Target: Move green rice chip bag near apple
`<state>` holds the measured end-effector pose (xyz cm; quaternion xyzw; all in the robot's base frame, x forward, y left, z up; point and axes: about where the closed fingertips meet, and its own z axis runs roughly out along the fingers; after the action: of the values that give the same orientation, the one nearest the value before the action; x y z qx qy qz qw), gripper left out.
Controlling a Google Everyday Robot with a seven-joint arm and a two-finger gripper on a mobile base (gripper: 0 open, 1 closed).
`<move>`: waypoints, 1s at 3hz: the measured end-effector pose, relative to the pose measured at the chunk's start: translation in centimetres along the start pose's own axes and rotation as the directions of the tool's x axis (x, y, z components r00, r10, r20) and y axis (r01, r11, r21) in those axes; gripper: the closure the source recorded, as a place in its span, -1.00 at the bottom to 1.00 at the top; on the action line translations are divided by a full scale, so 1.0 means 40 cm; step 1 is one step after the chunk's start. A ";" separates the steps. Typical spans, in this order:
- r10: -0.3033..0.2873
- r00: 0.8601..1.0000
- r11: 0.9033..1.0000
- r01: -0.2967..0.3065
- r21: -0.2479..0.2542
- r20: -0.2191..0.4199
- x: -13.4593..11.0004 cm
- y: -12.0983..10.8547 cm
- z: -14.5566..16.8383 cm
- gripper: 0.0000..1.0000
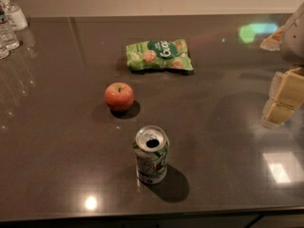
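Observation:
The green rice chip bag (160,55) lies flat on the dark countertop, toward the back middle. The apple (119,96), red-orange with a short stem, stands in front of the bag and a little to its left, with a gap between them. My gripper (283,99) hangs at the right edge of the view, above the counter. It is well to the right of the bag and the apple and touches neither. It holds nothing that I can see.
An opened green-and-white soda can (151,155) stands upright in front of the apple, near the counter's front edge (142,213). Clear bottles (10,18) stand at the back left corner. A wall runs behind the counter.

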<state>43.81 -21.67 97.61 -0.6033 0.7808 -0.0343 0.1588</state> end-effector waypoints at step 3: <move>0.021 0.998 1.000 -0.021 -0.008 0.054 -0.058 -0.090 0.086 -1.00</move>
<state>48.67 -19.97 95.71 -0.5964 0.7826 -0.0135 0.1778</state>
